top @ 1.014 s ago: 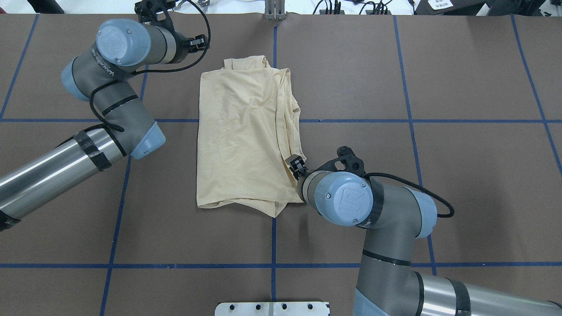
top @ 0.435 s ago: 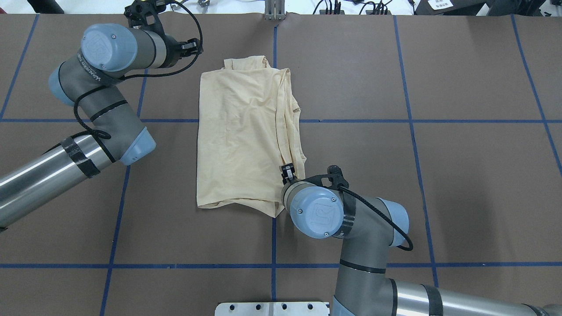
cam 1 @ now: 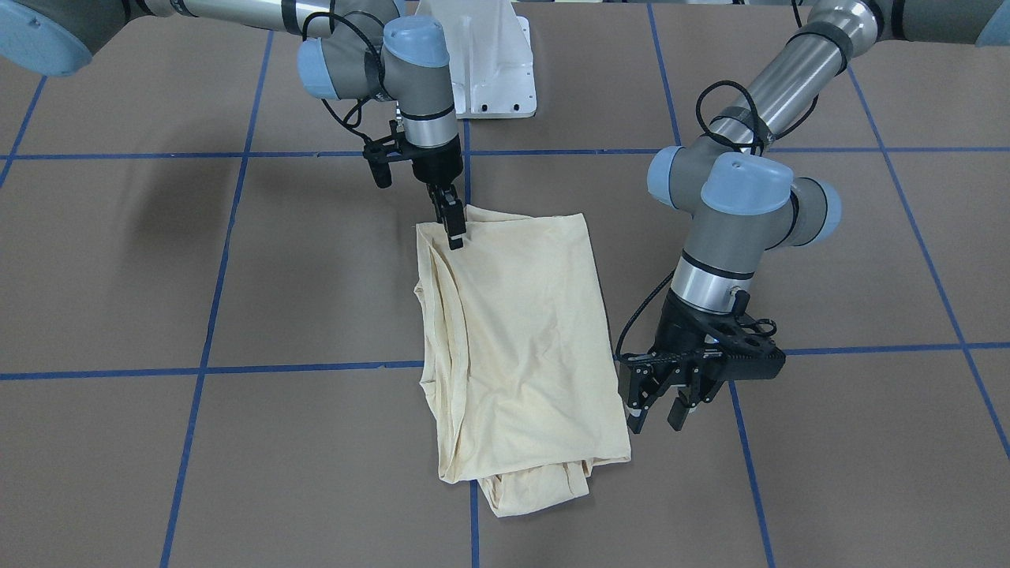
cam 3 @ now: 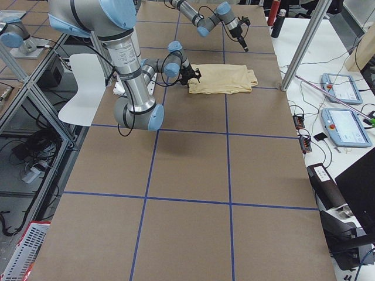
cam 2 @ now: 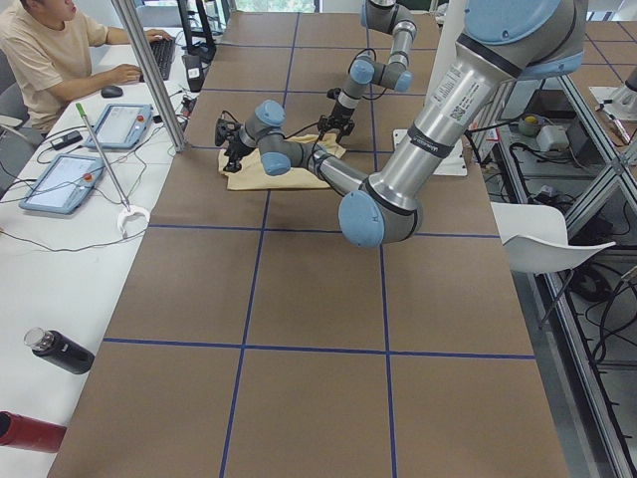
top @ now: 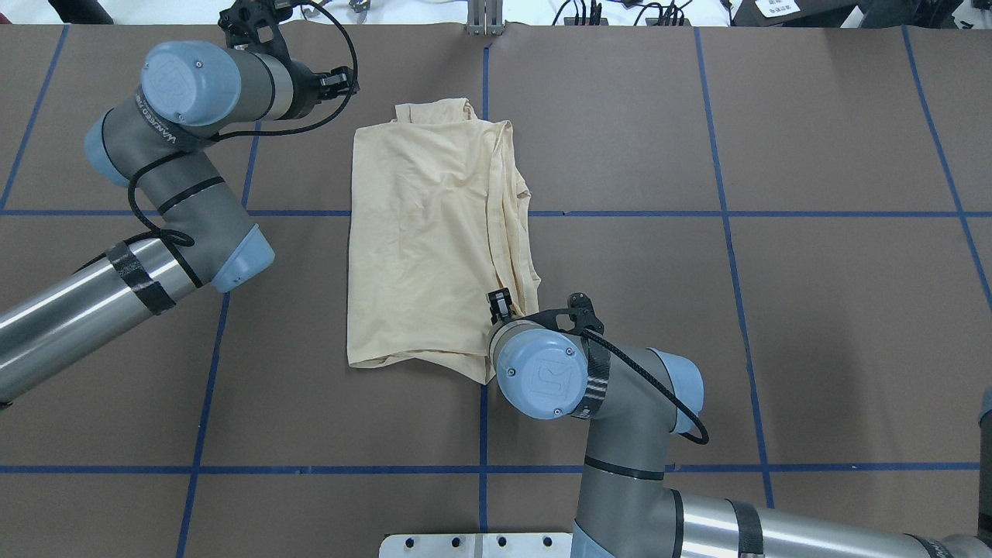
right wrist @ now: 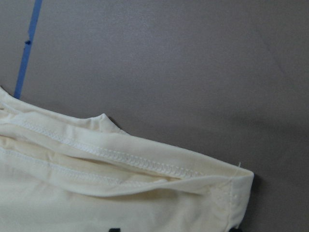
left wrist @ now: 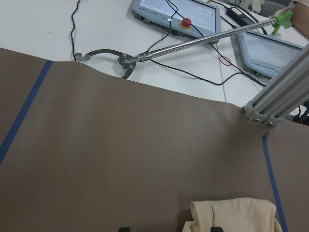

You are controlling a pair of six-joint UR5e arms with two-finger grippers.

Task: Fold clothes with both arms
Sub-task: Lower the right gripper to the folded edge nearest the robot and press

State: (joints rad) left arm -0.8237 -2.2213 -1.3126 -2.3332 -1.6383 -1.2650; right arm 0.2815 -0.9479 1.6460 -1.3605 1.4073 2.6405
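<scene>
Wrist joints block much of the overhead view, so the front view serves: the left gripper (cam 1: 655, 422) hangs with fingers spread, just beside the far left corner of the T-shirt (top: 426, 232). It lies mid-table (top: 775, 310), folded into one long panel (under-layers hidden), its long axis running away from the robot and its stitched hem (right wrist: 120, 157) nearest the robot. At the near right corner the right gripper (cam 1: 454, 237) stands edge-on, tips apart over the cloth.
</scene>
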